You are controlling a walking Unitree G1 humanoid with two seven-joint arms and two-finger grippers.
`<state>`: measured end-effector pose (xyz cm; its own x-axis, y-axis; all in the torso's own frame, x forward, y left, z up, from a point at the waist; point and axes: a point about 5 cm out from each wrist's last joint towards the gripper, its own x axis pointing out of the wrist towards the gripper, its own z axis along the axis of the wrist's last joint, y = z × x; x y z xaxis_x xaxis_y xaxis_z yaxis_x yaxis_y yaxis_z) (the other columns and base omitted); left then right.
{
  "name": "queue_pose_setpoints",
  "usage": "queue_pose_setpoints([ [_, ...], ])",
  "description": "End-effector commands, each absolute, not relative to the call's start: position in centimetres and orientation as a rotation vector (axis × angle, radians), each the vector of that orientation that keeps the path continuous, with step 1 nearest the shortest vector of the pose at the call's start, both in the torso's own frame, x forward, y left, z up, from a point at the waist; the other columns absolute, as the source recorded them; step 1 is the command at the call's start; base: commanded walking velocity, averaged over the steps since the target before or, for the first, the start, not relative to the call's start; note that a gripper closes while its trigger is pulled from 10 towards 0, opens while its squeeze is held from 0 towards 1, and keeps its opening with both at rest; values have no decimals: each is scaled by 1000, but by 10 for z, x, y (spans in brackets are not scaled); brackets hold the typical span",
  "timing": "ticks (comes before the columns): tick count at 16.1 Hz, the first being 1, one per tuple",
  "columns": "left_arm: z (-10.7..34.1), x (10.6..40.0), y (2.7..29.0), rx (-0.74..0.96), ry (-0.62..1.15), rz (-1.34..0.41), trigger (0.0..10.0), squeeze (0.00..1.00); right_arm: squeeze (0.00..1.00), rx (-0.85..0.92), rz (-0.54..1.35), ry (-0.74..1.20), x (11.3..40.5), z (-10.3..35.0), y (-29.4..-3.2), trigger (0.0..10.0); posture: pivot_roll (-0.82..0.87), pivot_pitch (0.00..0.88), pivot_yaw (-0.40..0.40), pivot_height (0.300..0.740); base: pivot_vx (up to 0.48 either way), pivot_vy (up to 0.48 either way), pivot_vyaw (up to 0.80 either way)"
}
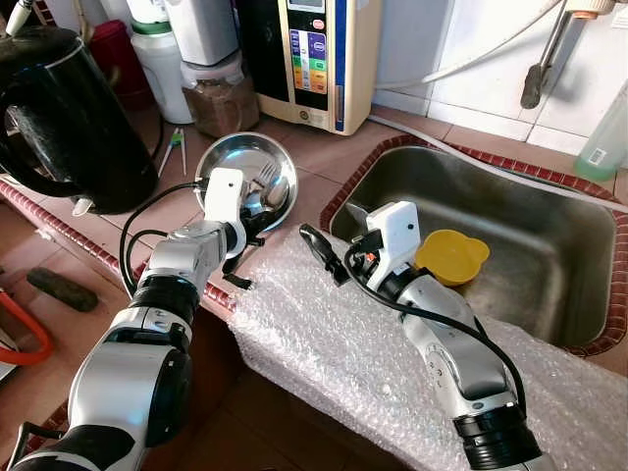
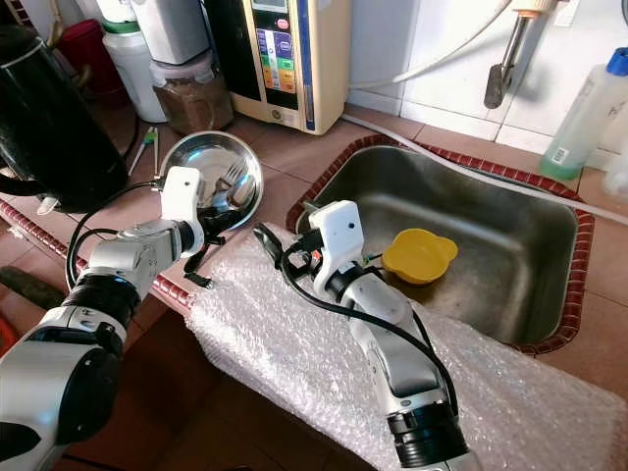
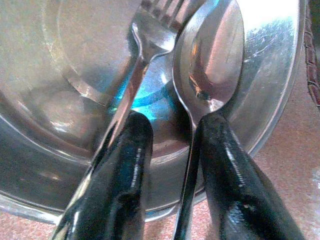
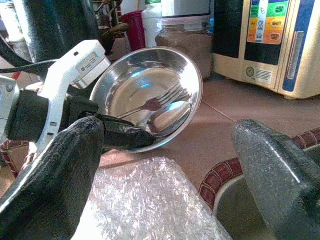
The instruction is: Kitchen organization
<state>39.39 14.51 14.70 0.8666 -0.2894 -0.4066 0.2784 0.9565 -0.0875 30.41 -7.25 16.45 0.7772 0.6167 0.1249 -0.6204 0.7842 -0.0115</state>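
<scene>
No readable text; cream and black box-shaped appliance [image 1: 316, 59] at 12 o'clock has coloured button labels, and clear plastic bottle's [image 2: 581, 118] label is too blurred.

fork [image 3: 150, 40], spoon [image 3: 210, 65] in bowl [image 1: 231, 157] (left of sink [image 1: 549, 255])

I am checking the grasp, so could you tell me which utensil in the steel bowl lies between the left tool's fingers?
The spoon: its handle runs between the left tool's fingers. The fork lies beside it in the steel bowl, its handle passing outside one finger.
</scene>
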Motion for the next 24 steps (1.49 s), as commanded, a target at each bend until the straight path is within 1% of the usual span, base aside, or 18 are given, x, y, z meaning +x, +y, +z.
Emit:
queue_pose_setpoints([
  [1,135,389,155,-35,485,-266,0,0,0,33,680,-130,305,168,-71,10000,-55,56,109,740,0,0,0],
  [2,136,390,155,-36,480,-265,0,0,0,29,678,-129,305,168,-70,10000,-54,56,110,740,0,0,0],
  [3,145,393,154,-79,442,-262,0,0,0,26,676,-127,305,167,-70,10000,-54,57,110,740,0,0,0],
  [6,167,400,148,-156,401,-282,0,0,0,26,673,-125,305,166,-70,10000,-55,59,109,740,0,0,0],
  [8,175,402,149,-174,373,-277,0,0,0,23,668,-124,306,166,-71,10000,-55,59,107,740,0,0,0],
  [12,193,407,148,-226,258,-258,0,0,0,19,649,-126,308,166,-73,10000,-56,60,105,740,0,0,0],
  [16,207,404,138,-172,101,-296,0,0,0,22,615,-133,311,167,-76,10000,-59,52,96,740,0,0,0],
  [18,207,401,131,-160,69,-324,0,0,0,19,605,-133,313,167,-78,10000,-60,50,91,740,0,0,0],
  [19,204,400,129,-142,72,-324,0,0,0,18,603,-132,314,167,-79,10000,-62,50,89,740,0,0,0],
  [20,194,400,137,-84,117,-267,0,0,0,18,602,-132,314,167,-80,10000,-62,48,87,740,0,0,0],
  [21,190,400,143,-74,136,-230,0,0,0,18,601,-131,314,167,-80,10000,-61,47,86,740,0,0,0],
  [22,187,401,153,-69,150,-178,10000,0,0,19,602,-128,314,166,-80,10000,-60,46,85,740,0,0,0],
  [23,184,402,170,-65,172,-97,10000,1000,0,18,603,-122,313,164,-79,10000,-59,45,85,740,0,0,0],
  [24,182,402,174,-55,180,-74,10000,1000,0,17,605,-121,313,163,-78,10000,-59,45,85,740,0,0,0],
])
